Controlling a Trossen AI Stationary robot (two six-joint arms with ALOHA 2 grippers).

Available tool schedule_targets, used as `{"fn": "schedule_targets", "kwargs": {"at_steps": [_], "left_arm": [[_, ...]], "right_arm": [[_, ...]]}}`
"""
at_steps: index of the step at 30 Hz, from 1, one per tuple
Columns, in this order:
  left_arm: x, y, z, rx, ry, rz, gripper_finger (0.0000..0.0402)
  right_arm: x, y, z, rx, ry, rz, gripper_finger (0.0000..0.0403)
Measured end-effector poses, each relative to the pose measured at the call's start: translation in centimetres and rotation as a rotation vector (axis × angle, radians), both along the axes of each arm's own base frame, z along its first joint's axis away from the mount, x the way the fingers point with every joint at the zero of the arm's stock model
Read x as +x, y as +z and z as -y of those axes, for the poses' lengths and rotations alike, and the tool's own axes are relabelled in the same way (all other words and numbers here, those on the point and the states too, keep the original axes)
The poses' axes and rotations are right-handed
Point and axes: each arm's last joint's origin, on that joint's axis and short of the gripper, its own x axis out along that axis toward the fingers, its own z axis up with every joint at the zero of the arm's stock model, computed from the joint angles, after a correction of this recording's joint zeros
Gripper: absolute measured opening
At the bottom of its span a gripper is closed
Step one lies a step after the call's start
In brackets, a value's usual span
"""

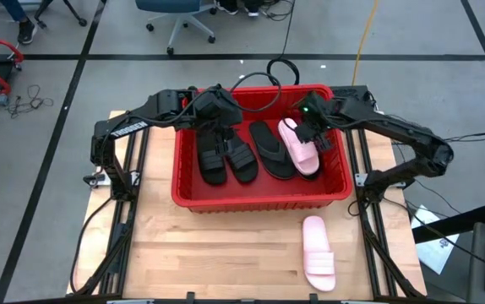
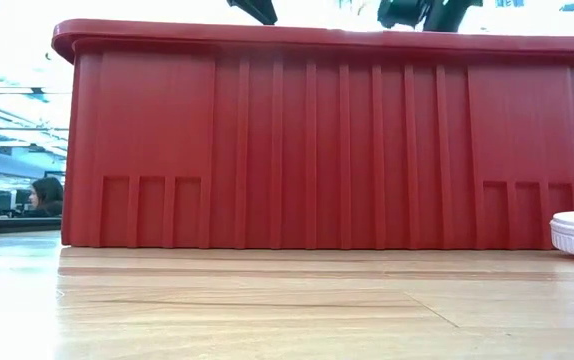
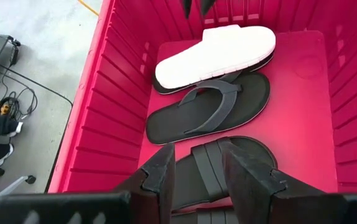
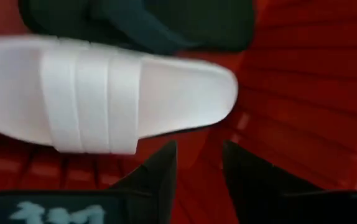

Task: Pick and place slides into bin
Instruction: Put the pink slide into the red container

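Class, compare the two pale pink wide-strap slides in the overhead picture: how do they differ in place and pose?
The pale pink wide-strap slide in the red plastic bin rests partly on a black flip-flop; the pale pink slide on the wooden table lies flat and alone, in front of the red slotted bin. The first lies angled; the second nearly straight. Both share colour and shape.

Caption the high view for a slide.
Both claws, left and right, hover open over the red plastic bin holding sandals; one pale pink slide remains on the wooden table.

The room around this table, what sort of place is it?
Probably a robotics lab or workshop: a swivel office chair on a taped concrete floor, loose cables, and a wooden table with two robot arms over a red bin of sandals.
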Motion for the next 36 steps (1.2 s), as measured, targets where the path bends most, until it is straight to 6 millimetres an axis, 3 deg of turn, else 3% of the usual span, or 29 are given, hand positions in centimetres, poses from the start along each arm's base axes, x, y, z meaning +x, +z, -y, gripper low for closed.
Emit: {"fn": "schedule_targets", "kwargs": {"at_steps": [9,16,28,33,36], "left_arm": [[0.1,0.0,0.3,0.003,-0.013,-0.002,0.0129],[0.3,0.0,1.8,0.016,-0.073,-0.008,0.0129],[0.6,0.0,4.9,-0.004,-0.139,0.001,0.0129],[0.7,0.0,6.4,-0.036,-0.146,0.018,0.0129],[0.8,0.1,7.5,-0.068,-0.142,0.042,0.0129]], "right_arm": [[-2.8,5.0,-5.8,-0.024,0.005,0.303,0.0097],[-5.2,7.1,-10.4,0.1,0.021,0.489,0.0091],[-6.9,6.4,-16.5,0.479,0.055,0.396,0.009],[-7.7,6.3,-18.8,0.755,0.121,0.27,0.009],[-8.6,6.0,-19.6,0.82,0.169,0.163,0.009]]}}
